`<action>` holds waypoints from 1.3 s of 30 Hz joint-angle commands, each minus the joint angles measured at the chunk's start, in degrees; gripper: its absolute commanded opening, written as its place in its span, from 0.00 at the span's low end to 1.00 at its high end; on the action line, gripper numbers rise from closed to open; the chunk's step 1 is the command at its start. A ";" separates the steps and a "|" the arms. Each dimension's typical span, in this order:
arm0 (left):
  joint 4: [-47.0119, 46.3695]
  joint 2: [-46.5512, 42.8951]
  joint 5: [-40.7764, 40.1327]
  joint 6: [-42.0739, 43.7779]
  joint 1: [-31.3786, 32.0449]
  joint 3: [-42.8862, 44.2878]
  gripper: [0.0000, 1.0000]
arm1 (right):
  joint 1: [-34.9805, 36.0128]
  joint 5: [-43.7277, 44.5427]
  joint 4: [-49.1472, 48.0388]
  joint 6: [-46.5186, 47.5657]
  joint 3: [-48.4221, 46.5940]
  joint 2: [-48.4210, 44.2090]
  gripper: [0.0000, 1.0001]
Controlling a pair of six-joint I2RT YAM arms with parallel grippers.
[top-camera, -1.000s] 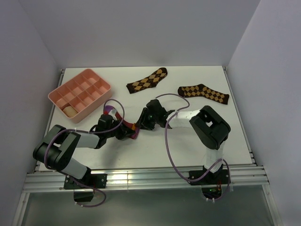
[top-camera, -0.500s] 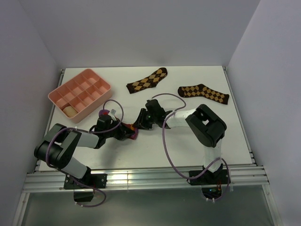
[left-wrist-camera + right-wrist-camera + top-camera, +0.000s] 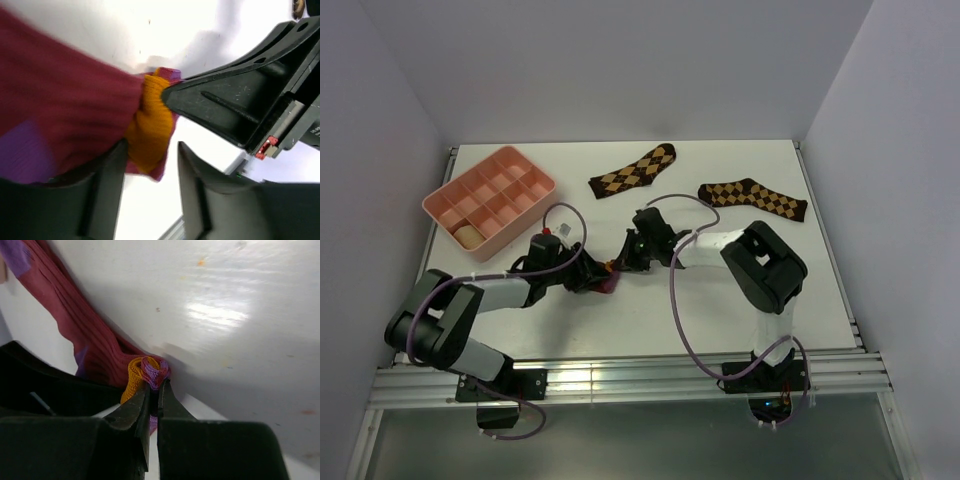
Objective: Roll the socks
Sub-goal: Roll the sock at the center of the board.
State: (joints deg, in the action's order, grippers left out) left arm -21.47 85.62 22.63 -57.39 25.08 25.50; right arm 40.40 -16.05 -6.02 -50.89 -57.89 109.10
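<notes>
Top view: the crimson sock (image 3: 608, 283) is found bunched on the bench (image 3: 620, 325) right between the two arm tips, nearer the bases than the pink tray (image 3: 535, 195)

Left wrist view: the left end effector (image 3: 150, 175) is seen spread open, with the sock's orange cuff (image 3: 150, 125) sat just above the gap and the right end effector (image 3: 169, 95) pushed into it

Right wrist view: the right end effector is clamped shut on the folded cuff, and the rest of the sock is draped away up-left
</notes>
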 commanded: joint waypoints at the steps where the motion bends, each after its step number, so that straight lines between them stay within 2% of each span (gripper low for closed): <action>1: 11.00 -4.05 -9.35 9.82 -0.38 2.80 0.53 | -2.26 9.10 14.01 6.15 -1.00 -2.31 0.00; 5: 15.40 -6.00 -18.39 12.03 -0.38 6.40 0.55 | -2.78 12.53 18.93 7.74 -1.53 -4.51 0.00; 9: 13.31 -2.14 -18.41 11.86 -0.30 9.65 0.48 | -4.10 13.06 20.08 8.09 -0.56 -6.17 0.00; 15: 11.64 5.51 -21.39 11.51 -0.30 13.08 0.44 | -4.37 15.97 24.56 9.14 -2.49 -8.20 0.00; 20: 11.02 9.29 -24.21 13.78 -0.30 16.07 0.44 | -4.37 18.16 28.33 8.80 -4.95 -7.94 0.00; 23: 7.77 6.33 -25.00 15.98 0.05 15.99 0.50 | -4.28 18.78 30.62 7.92 -7.15 -7.15 0.00; 29: 3.37 -7.37 -35.61 26.25 9.71 9.84 0.57 | -4.10 17.99 34.75 6.95 -10.49 -4.87 0.00; 31: 3.63 -10.11 -38.26 28.20 15.07 8.08 0.58 | -4.10 17.64 35.72 6.68 -11.80 -4.25 0.00; 35: 3.28 -10.66 -43.01 30.05 25.16 6.94 0.59 | -3.93 17.28 38.27 6.25 -13.56 -2.49 0.00; 39: -0.14 -8.20 -44.25 30.05 30.02 7.28 0.57 | -3.93 17.02 39.33 6.16 -14.62 -1.52 0.00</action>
State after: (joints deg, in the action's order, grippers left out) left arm -17.82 76.01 -17.17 -29.78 52.86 33.10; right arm 36.53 -0.05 29.76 -44.10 -70.41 106.32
